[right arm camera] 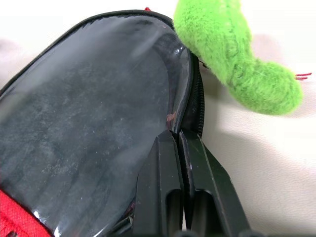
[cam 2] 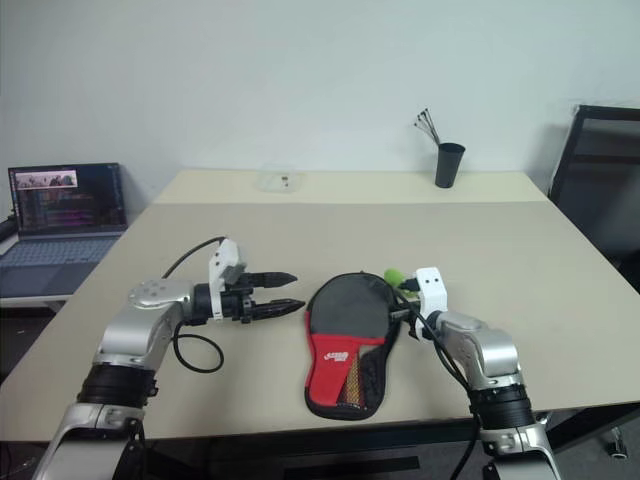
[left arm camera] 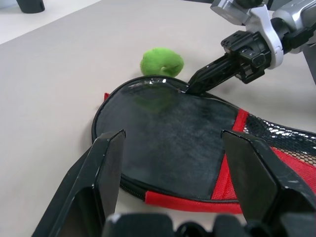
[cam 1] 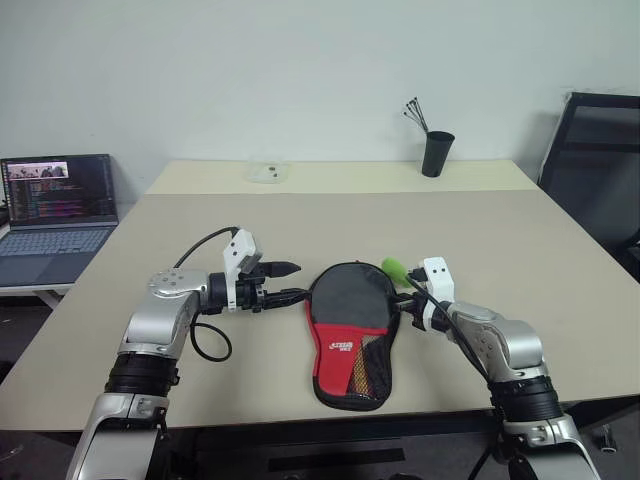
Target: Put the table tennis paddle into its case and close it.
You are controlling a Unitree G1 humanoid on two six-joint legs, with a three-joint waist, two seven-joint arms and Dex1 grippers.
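1. We see the case (cam 1: 350, 335) lying flat on the beige bench (cam 1: 500, 250), near its front edge, round black end toward the far side and red mesh-pocket end toward us.
2. The case looks unzipped along the right side of its round end; the paddle itself cannot be seen, so we cannot tell whether it is inside.
3. The green ball charm (cam 1: 394, 268) rests on the bench just beside the case's far right edge.
4. Our right pincer (right arm camera: 178, 136) has its two black fingers pressed together at the right rim of the case, by the zip; whether they pinch the zip pull we cannot tell.
5. Our left pincer (cam 1: 292, 281) hovers just left of the case with its fingers spread apart, holding nothing.
6. Farther off, a black cup (cam 1: 436, 153) with sticks stands at the far side of the bench, and a laptop (cam 1: 55, 215) sits on a separate surface at the left.
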